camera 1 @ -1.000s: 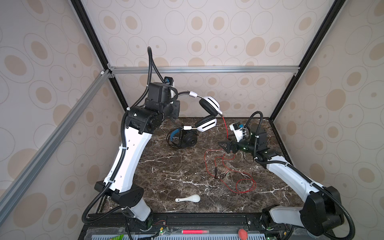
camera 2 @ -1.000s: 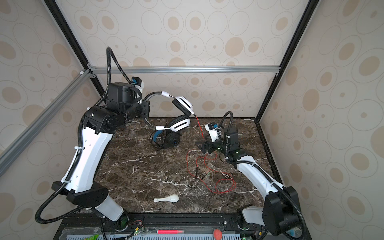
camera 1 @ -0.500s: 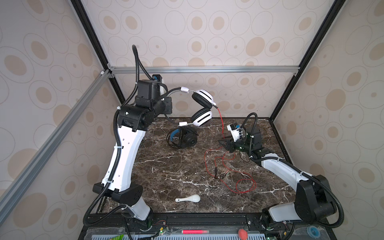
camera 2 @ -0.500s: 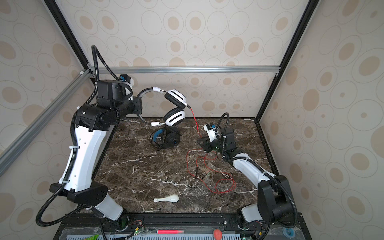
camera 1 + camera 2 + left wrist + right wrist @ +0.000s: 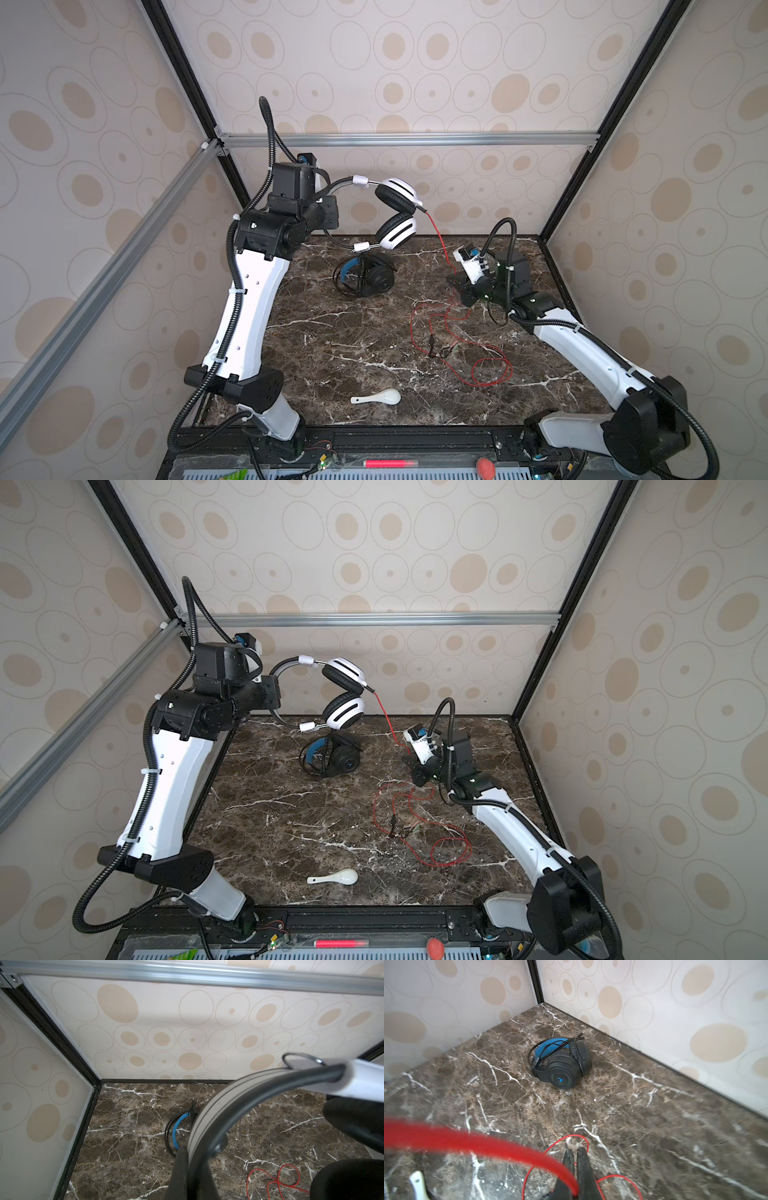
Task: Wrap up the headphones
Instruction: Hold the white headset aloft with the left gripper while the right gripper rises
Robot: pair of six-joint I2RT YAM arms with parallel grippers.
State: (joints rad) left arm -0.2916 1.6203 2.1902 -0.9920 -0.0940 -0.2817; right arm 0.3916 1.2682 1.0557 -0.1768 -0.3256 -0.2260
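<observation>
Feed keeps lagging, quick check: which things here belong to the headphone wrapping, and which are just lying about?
Job: white headphones, held up by left tool; their red cord, pinched in right tool; black headphones on the table.
Lying about: white spoon.

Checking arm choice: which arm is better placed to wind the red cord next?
Right, likely: the right gripper is shut on the red cord; the left gripper holds the white headset aloft.

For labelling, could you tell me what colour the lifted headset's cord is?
Red cord, clearest in a top view.
</observation>
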